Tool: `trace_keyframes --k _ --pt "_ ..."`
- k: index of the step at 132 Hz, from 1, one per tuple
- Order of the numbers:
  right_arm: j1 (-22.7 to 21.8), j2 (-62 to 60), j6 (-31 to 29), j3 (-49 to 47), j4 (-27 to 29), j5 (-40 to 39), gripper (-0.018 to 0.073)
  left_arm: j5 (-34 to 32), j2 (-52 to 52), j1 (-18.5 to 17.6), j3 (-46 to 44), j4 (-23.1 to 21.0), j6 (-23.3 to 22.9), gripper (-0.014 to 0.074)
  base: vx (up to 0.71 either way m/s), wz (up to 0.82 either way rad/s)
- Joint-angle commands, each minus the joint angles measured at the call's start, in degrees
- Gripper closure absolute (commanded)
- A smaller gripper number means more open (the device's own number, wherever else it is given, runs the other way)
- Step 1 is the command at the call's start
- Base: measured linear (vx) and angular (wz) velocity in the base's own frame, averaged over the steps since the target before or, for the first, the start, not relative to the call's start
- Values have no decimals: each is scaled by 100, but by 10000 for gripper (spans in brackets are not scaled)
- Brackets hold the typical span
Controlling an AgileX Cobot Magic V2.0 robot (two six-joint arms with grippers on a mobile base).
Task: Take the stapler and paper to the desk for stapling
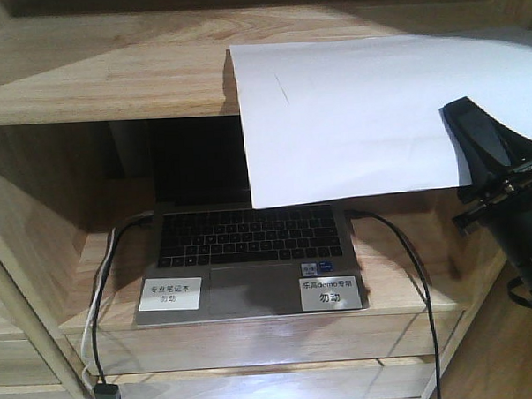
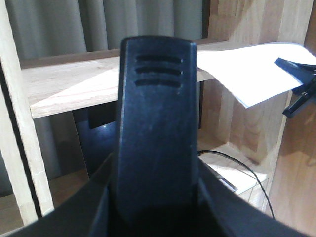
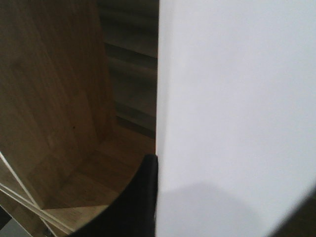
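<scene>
At the far right of the shelf unit, the black right gripper (image 2: 286, 89) has its jaws closed, one finger above and one below the right edge of the large, plain white rectangular sheet of paper (image 1: 368, 115). The sheet hangs in the air from the fingers, so I judge that it clamps the paper rather than straddles it. Its wrist view is filled by white over its right half, with one dark finger at the bottom, which fits that closeness.

From there the paper spreads leftward. Its long axis runs left to right along the front of the upper light-wood shelf board (image 1: 102, 74). The sheet is held in the air in front of the board and hangs below its edge, hiding the screen of the open grey laptop (image 1: 250, 244) on the board below.

The black left gripper (image 2: 155, 98) shows only one broad finger close to its camera. Whether it is parted or closed cannot be told, and nothing is seen in it. The paper lies up and to its right, well apart.

The right arm is therefore the nearer one, and it already holds the sheet by that right edge and only has to carry it away. Neither the stapler nor the desk is in view.
</scene>
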Motion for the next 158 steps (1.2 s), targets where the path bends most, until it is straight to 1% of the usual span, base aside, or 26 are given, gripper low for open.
trace_keyframes --k 1,27,43,60,81,91,99,100,113,114,117,118,127,145,158 --pt "0 -202 -158 -163 -113 -1140 569 -700 107 -30 -117 -96 -11 603 0 0" --pt "0 -654 -303 -163 -301 -1129 568 -700 107 -30 -117 -96 -11 603 0 0" --pt "0 -950 -298 -163 -653 -1011 566 -700 107 -30 -117 -96 -11 603 0 0" --pt "0 -1334 -298 -163 -986 -692 566 -700 107 -30 -117 -96 -11 603 0 0" --pt "-42 -1825 -309 -163 -981 -457 566 -700 107 -30 -117 -96 -11 603 0 0" --pt "-191 -2064 -285 -120 -969 -444 566 -700 107 -30 -117 -96 -11 603 0 0" --pt "-365 -2245 -151 -10 -921 -452 566 -700 107 -30 -117 -96 -11 603 0 0" --pt "-443 -2291 -121 21 -905 -457 566 -700 107 -30 -117 -96 -11 603 0 0" --pt "-791 -2604 172 281 -850 -457 566 -700 107 -30 -117 -96 -11 603 0 0" --pt "-876 -2652 220 323 -850 -457 566 -700 107 -30 -117 -96 -11 603 0 0" --pt "-903 -2701 264 341 -850 -457 566 -700 107 -30 -117 -96 -11 603 0 0" --pt "-984 -2775 328 398 -850 -457 566 -700 107 -30 -117 -96 -11 603 0 0" --pt "-1217 -3054 449 582 -850 -445 566 -700 107 -30 -117 -96 -11 603 0 0" --pt "-1459 -3543 465 806 -865 -370 566 -700 107 -30 -117 -96 -11 603 0 0" --pt "-1517 -3825 471 903 -879 -220 566 -700 107 -30 -117 -96 -11 603 0 0"
